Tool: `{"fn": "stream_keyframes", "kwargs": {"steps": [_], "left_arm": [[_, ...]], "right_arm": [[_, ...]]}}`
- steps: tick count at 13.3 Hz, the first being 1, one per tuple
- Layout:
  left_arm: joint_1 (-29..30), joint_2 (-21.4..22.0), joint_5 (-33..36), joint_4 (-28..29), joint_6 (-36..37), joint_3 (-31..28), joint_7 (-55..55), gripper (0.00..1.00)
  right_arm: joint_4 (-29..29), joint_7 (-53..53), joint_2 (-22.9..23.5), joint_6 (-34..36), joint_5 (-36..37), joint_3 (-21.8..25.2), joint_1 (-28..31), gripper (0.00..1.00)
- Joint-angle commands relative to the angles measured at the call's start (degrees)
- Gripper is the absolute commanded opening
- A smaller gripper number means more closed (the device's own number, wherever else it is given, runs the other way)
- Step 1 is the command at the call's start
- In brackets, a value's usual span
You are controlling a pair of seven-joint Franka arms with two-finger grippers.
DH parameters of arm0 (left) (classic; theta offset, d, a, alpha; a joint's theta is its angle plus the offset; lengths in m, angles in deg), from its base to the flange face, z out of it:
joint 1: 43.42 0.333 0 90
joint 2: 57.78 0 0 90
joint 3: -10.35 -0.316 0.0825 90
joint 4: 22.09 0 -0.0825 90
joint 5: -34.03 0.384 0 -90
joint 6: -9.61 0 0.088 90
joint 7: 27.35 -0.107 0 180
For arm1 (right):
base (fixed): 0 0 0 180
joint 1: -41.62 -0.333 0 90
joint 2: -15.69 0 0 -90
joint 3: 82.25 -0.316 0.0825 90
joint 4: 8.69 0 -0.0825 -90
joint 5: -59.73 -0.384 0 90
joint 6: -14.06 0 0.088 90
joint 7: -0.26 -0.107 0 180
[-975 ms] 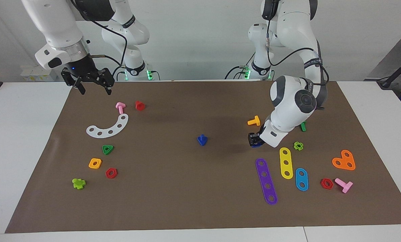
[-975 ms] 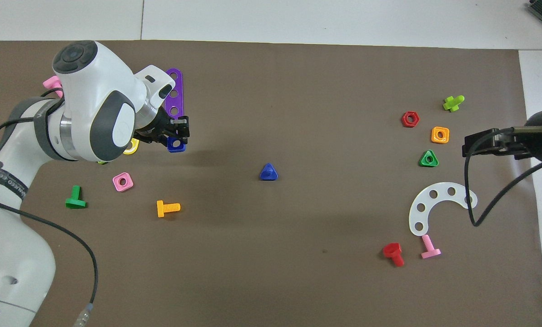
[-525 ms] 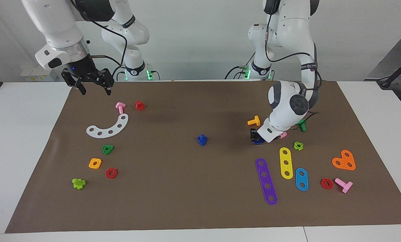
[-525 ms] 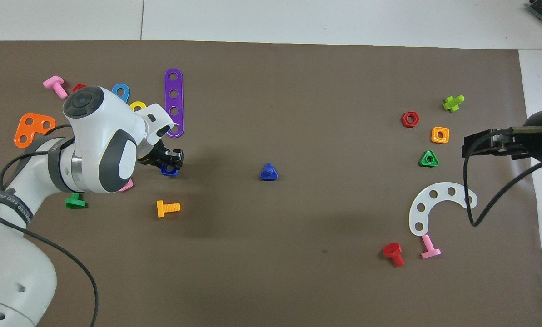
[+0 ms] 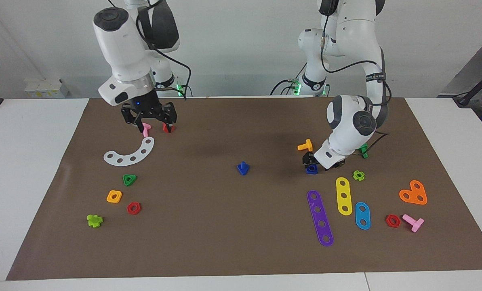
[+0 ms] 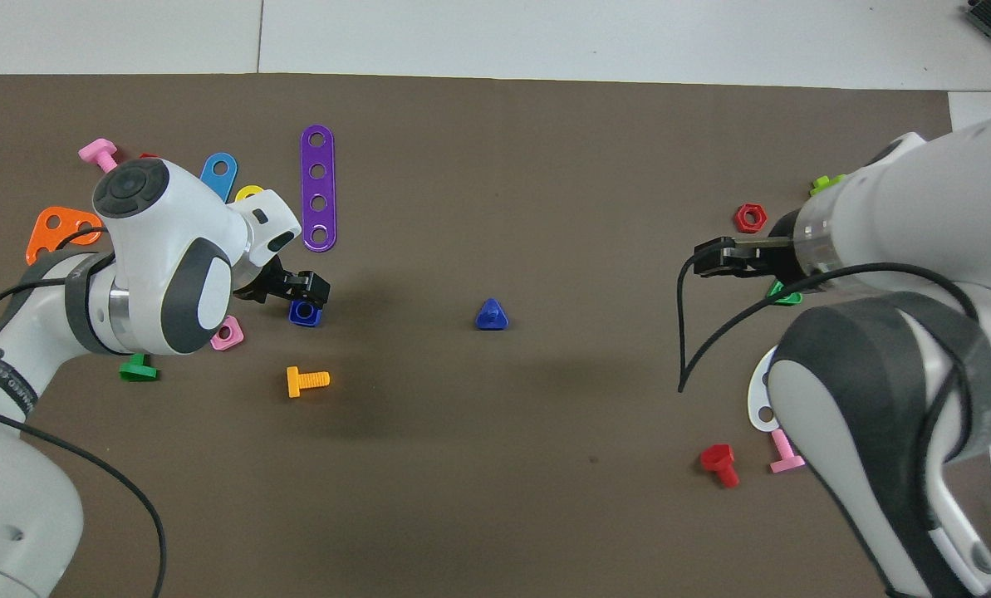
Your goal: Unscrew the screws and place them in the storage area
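Screw (image 5: 243, 168), dark blue with a triangular head, stands alone near the middle of a brown mat (image 5: 224, 250) that covers most of the white surface (image 5: 30, 161). It rests on its head with the short stem pointing up, and nothing touches it.

Toward the left arm's end of the mat, the left gripper (image 5: 308, 159) hangs low, just above a blue square nut (image 5: 311, 169) that lies flat on the mat. Its jaws are open. An orange bolt (image 5: 305, 145) lies just beside this gripper, nearer to the robots. A purple strip (image 5: 320, 218) with four holes lies farther from the robots than the nut.

Toward the right arm's end, the right gripper (image 5: 155, 127) points straight down with its jaws spread open, holding nothing. It is high over the mat, well away from a pink bolt (image 5: 146, 129) and a red bolt (image 5: 168, 128). A white curved strip (image 5: 129, 153) lies just beside the pink bolt, farther from the robots.

Both grippers are well apart from the screw.
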Motion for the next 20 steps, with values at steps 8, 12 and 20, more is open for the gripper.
{"fn": "stream_keyframes", "kwargs": {"steps": [8, 12, 20], "left_arm": [[6.62, 4.27, 12.46, -25.4, 42.2, -3.64, -0.99, 1.0], [6.62, 11.3, 14.06, -25.68, 42.94, -5.22, -0.9, 1.0], [7.32, 12.63, 8.61, -26.3, 37.32, -5.4, -0.46, 1.0]], "right_arm": [[-3.46, -19.18, 17.19, -18.84, 1.9, 0.09, -15.37, 0.87], [-5.05, -19.45, 21.76, -20.51, 4.7, 0.09, -18.1, 0.77], [-3.03, -20.15, 25.55, -24.03, 6.64, 0.18, -21.0, 0.61]]}}
